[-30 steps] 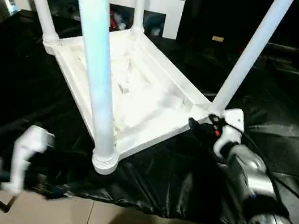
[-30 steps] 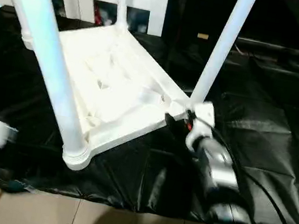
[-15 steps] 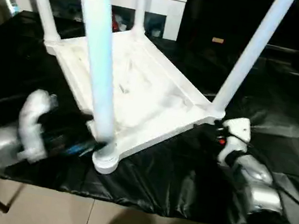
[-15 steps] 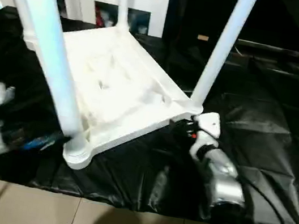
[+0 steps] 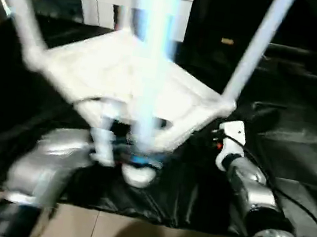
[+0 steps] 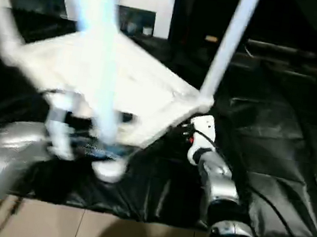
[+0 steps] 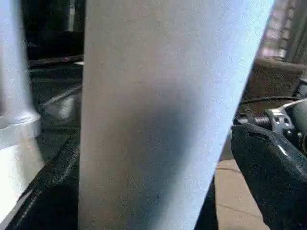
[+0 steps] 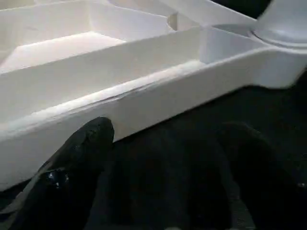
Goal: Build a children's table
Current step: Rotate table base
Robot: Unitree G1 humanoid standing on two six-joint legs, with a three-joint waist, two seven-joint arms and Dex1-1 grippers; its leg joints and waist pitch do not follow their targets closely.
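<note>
While the upturned tabletop (image 5: 128, 83) rests on black sheeting (image 5: 298, 154), both grippers work at its near side.

The left gripper (image 5: 132, 150), at about 6 o'clock, has its fingers (image 7: 268, 163) spread either side of the nearest leg (image 5: 151, 50) (contact seems likely, though blur hides it). The right gripper (image 5: 215, 141), at 4 o'clock, stands with jaws apart at the tabletop's rim, one finger (image 8: 81, 158) just beside it. Other legs (image 5: 258, 50) rise upright from the corners.
</note>
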